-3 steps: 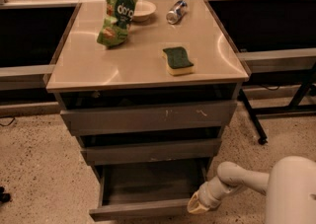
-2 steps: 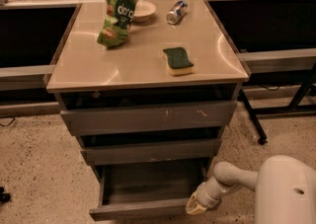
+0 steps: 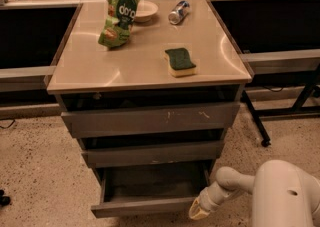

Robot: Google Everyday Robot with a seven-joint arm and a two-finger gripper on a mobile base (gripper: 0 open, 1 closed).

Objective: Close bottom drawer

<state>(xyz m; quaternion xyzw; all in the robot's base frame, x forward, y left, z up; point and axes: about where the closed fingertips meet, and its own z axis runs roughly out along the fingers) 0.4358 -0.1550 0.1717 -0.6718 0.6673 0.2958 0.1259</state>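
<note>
The bottom drawer is a shallow dark-grey drawer with a plain flat front, pulled out at the foot of the cabinet, its inside dark and seemingly empty. Above it sit the mid-width front and the widest front with pale scratch marks. My gripper is low at the drawer's right front corner, touching or nearly touching the front's right end. My white arm fills the lower right corner.
On the beige cabinet top lie a green snack bag, a white bowl, a tipped can and a green-and-yellow sponge. Dark desks flank the cabinet; a desk leg stands to the right. The floor is speckled.
The arm's white body has grown larger and shifted left in the lower right corner. The gripper stays at the drawer's right front corner, and the drawer stands slightly less far out.
</note>
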